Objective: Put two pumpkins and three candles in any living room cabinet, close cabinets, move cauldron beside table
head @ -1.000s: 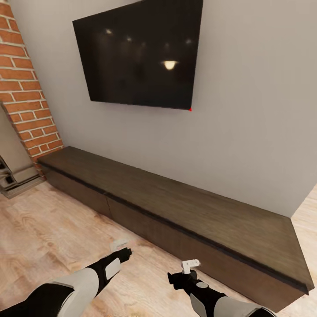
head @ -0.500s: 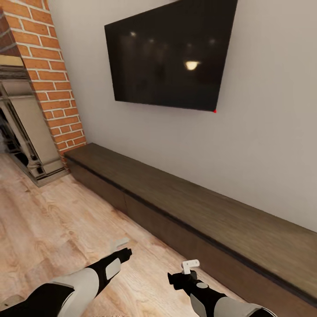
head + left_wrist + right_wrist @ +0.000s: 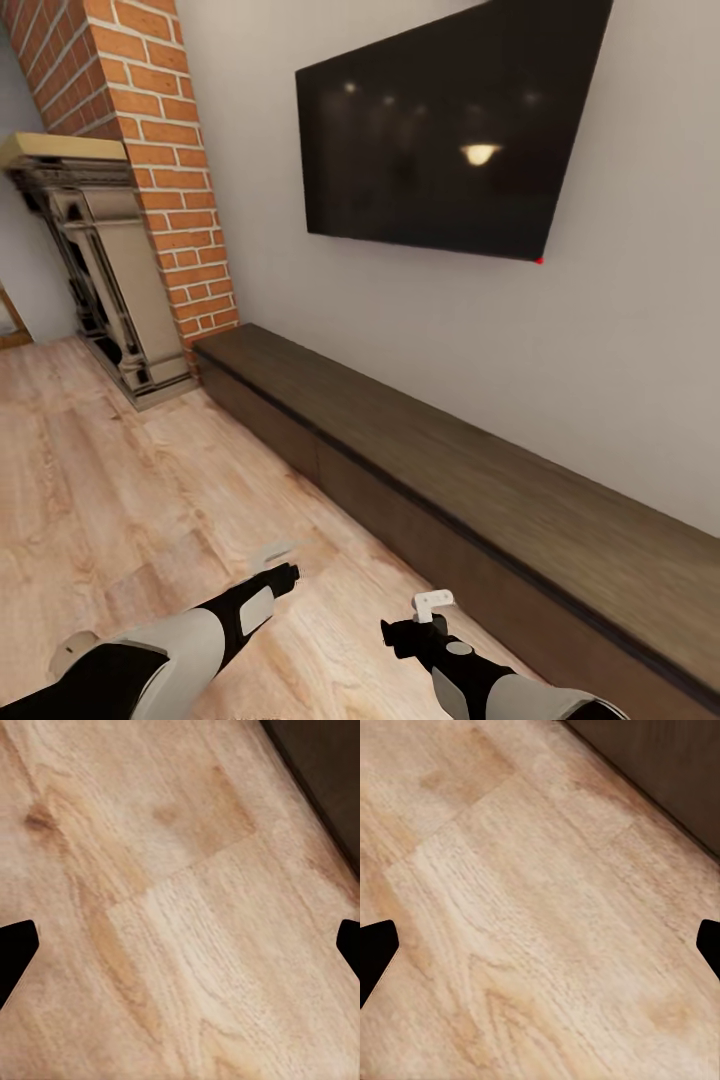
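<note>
Swung the view leftward over the last second, judging by the shift of the whole picture rather than of any object. Brought in, at far left, a stone fireplace [image 3: 110, 270] with a pale mantel, too dark inside to make out. Kept the brick column [image 3: 160, 150] just beside it, now shown in fuller height. Held the left gripper [image 3: 275, 560] low over the wooden floor [image 3: 120, 470], exactly as before; in its wrist view, showed dark fingertips [image 3: 15, 952] spread wide with bare boards between, so open and empty. Held the right gripper [image 3: 432, 603] likewise, near the cabinet's foot, its fingertips [image 3: 375, 952] far apart over the planks and carrying nothing. Placed the cabinet [image 3: 480, 480] along the wall from the column toward lower right, under the television [image 3: 450, 150], its front panels looking flush and closed. Lost the cabinet's right end past the frame edge, though visible a second ago. Cut off the television's top corner too. Read all this as a turn in search of the pumpkins and candles: no fetching begun, and the cabinet unopened.
</note>
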Available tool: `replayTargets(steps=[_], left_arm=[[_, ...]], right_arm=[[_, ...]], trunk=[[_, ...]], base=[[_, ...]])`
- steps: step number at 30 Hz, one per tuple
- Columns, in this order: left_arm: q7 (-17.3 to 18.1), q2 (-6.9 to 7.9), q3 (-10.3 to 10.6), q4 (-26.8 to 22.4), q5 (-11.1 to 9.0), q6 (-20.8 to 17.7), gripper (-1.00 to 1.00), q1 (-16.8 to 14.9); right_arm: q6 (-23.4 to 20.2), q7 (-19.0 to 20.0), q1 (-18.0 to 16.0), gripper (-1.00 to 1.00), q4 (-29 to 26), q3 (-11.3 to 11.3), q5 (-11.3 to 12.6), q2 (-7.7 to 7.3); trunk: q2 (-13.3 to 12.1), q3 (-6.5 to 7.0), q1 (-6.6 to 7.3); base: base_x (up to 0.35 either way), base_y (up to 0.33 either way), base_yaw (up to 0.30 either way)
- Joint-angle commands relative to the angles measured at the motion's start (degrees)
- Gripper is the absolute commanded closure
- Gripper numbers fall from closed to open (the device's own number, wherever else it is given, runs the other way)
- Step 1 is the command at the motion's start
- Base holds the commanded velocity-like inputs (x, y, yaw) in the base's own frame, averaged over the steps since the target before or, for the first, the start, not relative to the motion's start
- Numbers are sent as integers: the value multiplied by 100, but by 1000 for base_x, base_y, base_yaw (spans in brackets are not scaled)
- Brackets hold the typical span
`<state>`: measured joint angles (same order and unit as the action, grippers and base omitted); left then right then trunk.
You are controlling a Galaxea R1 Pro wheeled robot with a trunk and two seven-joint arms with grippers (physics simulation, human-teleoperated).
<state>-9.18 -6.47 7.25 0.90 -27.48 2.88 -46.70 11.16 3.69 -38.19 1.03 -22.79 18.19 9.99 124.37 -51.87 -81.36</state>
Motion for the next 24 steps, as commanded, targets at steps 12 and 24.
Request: replayTargets(steps=[12,24], left_arm=[[-13,-3,48,10,-55,22,-100,-6],[-13,-4,48,9,-55,22,-100,-6]], right_arm=[[26,28,3,-100,11,-50,62,0],[26,27,13,-100,11,-58,62,0]], trunk=[[2,48,1],[2,99,1]], base=[[0,0,249],[0,0,252]])
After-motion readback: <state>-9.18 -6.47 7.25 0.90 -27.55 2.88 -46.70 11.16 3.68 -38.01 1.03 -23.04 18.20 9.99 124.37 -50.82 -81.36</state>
